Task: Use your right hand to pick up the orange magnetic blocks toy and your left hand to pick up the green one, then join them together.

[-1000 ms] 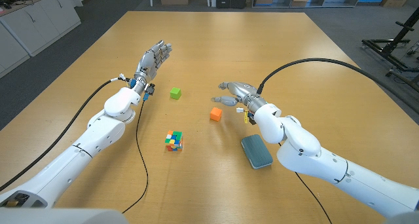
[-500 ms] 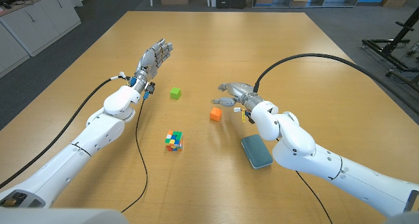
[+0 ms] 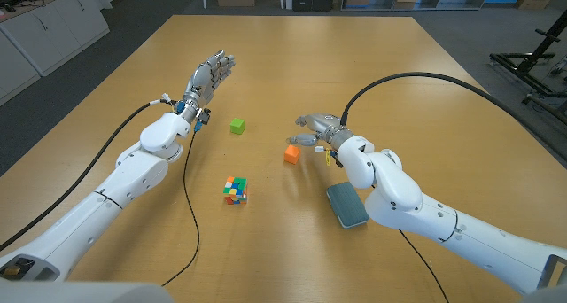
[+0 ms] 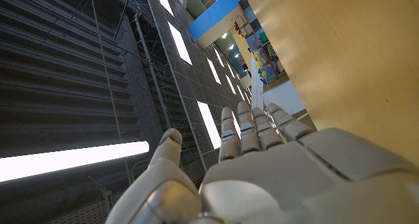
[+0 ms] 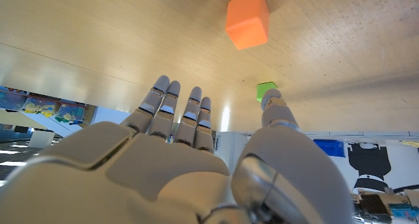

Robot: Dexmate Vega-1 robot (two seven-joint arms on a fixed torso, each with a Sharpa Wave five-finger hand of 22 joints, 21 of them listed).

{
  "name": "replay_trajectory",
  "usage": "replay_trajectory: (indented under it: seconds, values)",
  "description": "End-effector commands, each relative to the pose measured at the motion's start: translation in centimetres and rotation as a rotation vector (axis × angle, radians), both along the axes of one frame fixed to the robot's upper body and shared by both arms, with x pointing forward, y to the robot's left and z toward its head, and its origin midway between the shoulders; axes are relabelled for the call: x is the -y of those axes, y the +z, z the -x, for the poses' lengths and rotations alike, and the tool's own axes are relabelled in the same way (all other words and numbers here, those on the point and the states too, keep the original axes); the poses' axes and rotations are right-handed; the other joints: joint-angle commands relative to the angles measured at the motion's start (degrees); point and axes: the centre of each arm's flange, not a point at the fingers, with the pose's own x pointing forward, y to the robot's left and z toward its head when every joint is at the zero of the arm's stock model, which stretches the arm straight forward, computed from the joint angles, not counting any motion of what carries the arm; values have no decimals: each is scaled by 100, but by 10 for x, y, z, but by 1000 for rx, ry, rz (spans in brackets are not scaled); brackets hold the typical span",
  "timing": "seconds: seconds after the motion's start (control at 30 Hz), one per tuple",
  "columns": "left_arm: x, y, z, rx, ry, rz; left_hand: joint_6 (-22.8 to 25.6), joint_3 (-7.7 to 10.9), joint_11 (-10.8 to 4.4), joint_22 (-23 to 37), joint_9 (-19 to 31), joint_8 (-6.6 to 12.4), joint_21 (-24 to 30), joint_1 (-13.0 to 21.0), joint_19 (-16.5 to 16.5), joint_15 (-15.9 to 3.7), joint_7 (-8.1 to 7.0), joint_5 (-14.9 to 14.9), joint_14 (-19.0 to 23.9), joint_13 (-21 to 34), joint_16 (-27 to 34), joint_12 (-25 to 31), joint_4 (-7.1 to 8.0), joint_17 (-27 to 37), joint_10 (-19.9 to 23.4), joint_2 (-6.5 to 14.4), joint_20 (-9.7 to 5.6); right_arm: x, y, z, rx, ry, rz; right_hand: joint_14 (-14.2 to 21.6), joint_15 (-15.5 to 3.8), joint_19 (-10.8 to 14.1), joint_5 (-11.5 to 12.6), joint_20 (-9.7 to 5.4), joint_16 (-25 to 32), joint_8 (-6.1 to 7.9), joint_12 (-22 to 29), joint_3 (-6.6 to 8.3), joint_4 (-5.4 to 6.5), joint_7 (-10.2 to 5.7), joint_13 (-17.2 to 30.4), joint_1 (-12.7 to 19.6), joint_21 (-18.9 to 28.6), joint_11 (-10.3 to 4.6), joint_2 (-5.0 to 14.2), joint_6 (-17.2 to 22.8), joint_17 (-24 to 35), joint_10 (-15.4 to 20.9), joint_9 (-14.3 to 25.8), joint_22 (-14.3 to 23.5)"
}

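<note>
Right hand has sunk a little toward the table top over the last second, closing on the orange block; its forearm has followed. Left hand has barely shifted, and neither block has moved.

Right hand: fingers spread and extended, holding nothing, hovering just beyond the orange block on the far side, not touching it. In the right wrist view the same hand reaches with straight fingers, the orange block ahead of the fingertips and clear of them, the green block further off past the thumb.

Left hand: open, fingers straight and together, pointing toward the far edge, raised off the table, holding nothing. Left wrist view shows its palm with fingers extended.

Green block sits on the wooden table near its middle, between the two hands, well apart from the left hand. Orange block lies nearer the front edge, near the green one.

Multicoloured puzzle cube toward the front edge. Teal rectangular pad beside the right forearm.
</note>
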Motion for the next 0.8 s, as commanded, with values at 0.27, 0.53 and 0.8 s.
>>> replay_trajectory:
  seconds: [0.27, 0.53, 0.8]
  values:
    - [-2, 0, 4, 11, 0, 5, 30, 9, -9, 35, 30, -28, -12, 8, -23, 33, 0, -20, 33, 13, -20, -7, -23, 18, 46, 48, -271, -6, 1, -7, -17, -41, 47, -50, 2, 28, 55, 34, -10, -46, -39, -17, 41, 20, 19, 70, -17, 27, 0, -86, 19, -80, 21, 34]
    - [-1, 0, 5, 15, -3, 5, 31, 10, -2, 35, 30, -32, -14, 9, -26, 34, -8, -21, 33, 12, -23, -12, -26, 18, 44, 51, -268, -8, 1, -9, -11, -64, 58, -75, 3, 32, 60, 44, -23, -61, -47, -25, 51, 38, 19, 76, -31, 35, -6, -117, 19, -99, 27, 35]
    - [-1, 2, 6, 4, -4, -1, 40, 12, 10, 35, 30, -34, -20, 9, -35, 38, 5, -23, 37, 12, -25, -14, -29, 19, 53, 55, -268, -10, 0, -12, -7, -83, 80, -76, -12, 39, 69, 41, -29, -59, -48, -28, 48, 27, 18, 102, -46, 7, -21, -104, 16, -95, 32, 36]
